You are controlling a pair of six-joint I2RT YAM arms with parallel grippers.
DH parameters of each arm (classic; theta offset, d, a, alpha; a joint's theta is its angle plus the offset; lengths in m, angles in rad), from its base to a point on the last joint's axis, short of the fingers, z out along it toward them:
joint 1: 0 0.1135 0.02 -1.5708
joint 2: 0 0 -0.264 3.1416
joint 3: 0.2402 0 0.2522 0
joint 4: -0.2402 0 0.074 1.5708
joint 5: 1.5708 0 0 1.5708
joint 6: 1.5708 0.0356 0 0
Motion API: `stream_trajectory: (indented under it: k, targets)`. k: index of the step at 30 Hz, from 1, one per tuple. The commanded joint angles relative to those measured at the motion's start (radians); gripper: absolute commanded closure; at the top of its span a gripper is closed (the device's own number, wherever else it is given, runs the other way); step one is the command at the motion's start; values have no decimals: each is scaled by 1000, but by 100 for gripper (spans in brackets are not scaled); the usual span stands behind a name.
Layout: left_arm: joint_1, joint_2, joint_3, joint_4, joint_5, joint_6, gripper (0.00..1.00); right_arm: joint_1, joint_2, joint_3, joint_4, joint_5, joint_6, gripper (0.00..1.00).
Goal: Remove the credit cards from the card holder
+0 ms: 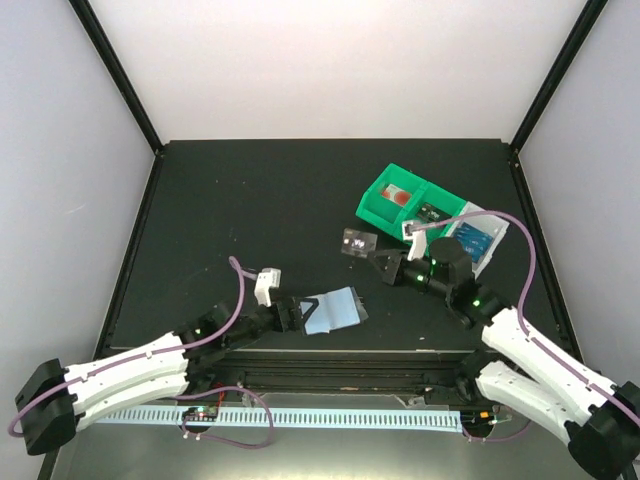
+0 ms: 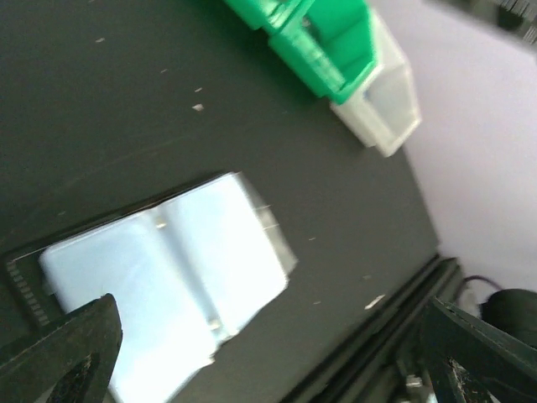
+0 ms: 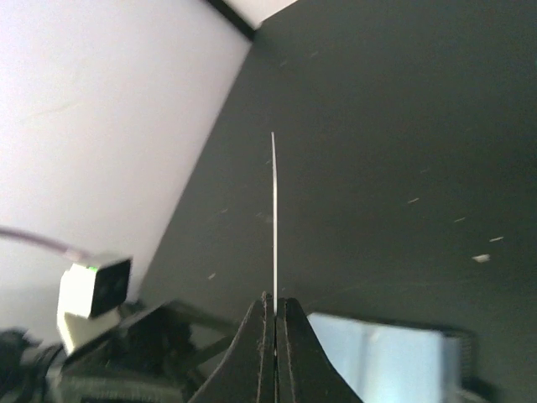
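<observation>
- Nearest the arm bases: left gripper (image 1: 293,314) is moving well above the table (image 1: 250,200), jaws spread wide and holding nothing. Both fingertips are raised well above the card holder (image 1: 333,310).
- Card holder lies unfolded and flat, pale panels up, close to the table's front edge. Cannot tell whether any cards are inside.
- Further out: right gripper (image 3: 274,304) is pinched tight on a thin card (image 1: 356,243), edge-on in the wrist view and apart from the holder.
- Farthest: compartment tray (image 1: 400,200), with a blue item (image 1: 475,242) in its pale end bin, possibly a credit card.
- Judgement: the step in hand is carrying the card off. Keep the pinch firm and the card level, and release only over the drop spot. The left finger need not pin the holder against dragging.
</observation>
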Motion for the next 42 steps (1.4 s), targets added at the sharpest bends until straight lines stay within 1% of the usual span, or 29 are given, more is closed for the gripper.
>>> stream_trajectory:
  k: [1,9,12,15,19,22,27,32,35,38,42]
  targets:
    - [3,49,24,-95,-51,85,1,-129,50,79,-137,36,-87,99]
    - [6,204,74,-124,-24,118,1,-398,164,178,-214,27,-120,99]
    - [7,268,103,-143,-4,137,1,-476,200,212,-255,70,-146,99]
    - [7,335,123,-114,31,151,1,-546,240,234,-257,64,-147,99]
    - [7,430,166,-115,66,162,1,-594,309,278,-247,82,-156,99]
    - [9,499,195,-129,65,175,1,-624,386,320,-259,88,-145,99]
    - [19,555,199,-86,96,179,1,-636,500,407,-287,122,-132,99]
    - [76,568,152,42,180,165,11,-638,603,467,-285,131,-102,99]
    - [124,572,121,110,248,157,22,-638,661,492,-280,129,-90,99]
    - [163,576,112,122,274,163,29,-638,721,516,-274,141,-83,99]
    - [192,561,113,106,290,181,40,-638,778,541,-268,131,-77,99]
